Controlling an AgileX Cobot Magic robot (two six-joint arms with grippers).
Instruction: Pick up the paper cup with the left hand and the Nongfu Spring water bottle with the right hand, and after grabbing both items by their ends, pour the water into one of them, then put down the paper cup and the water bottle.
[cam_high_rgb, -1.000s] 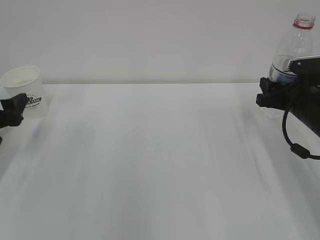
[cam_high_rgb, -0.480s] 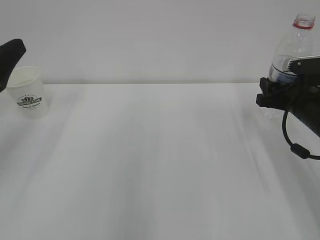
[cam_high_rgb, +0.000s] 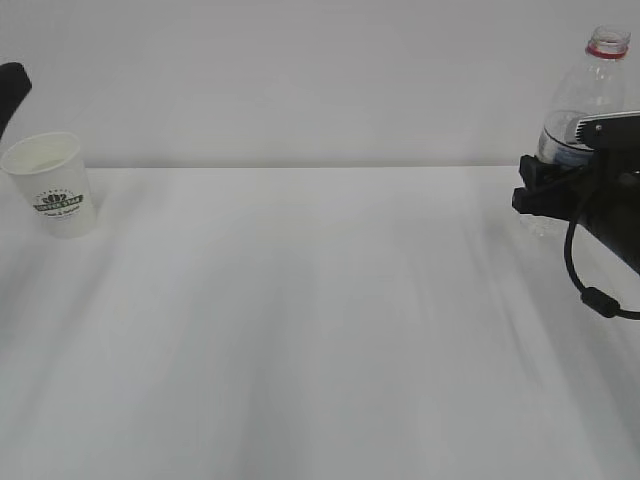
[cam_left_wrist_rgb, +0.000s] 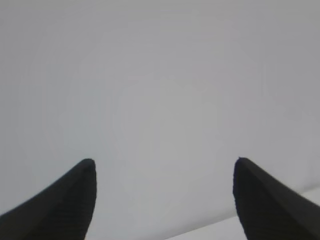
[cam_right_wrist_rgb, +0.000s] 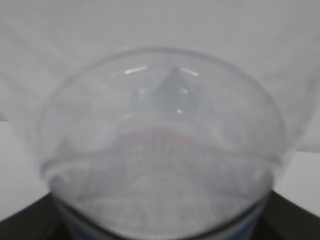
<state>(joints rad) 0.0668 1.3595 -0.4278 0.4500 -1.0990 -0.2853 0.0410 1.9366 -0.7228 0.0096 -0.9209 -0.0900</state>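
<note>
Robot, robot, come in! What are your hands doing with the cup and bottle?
Left gripper open, empty. Right gripper shut on bottle. Cup upright on table.

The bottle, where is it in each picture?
Exterior view: bottle stands at the far right, right gripper around its middle.
Left wrist view: not in it.
Right wrist view: fills the picture, very close.
Shared landmark: the white table, seen at the right edge.

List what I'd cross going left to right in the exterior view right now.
left hand at the far left edge → paper cup standing on the table → a long stretch of bare white table → Nongfu Spring water bottle, with the right hand clamped on it.
</note>
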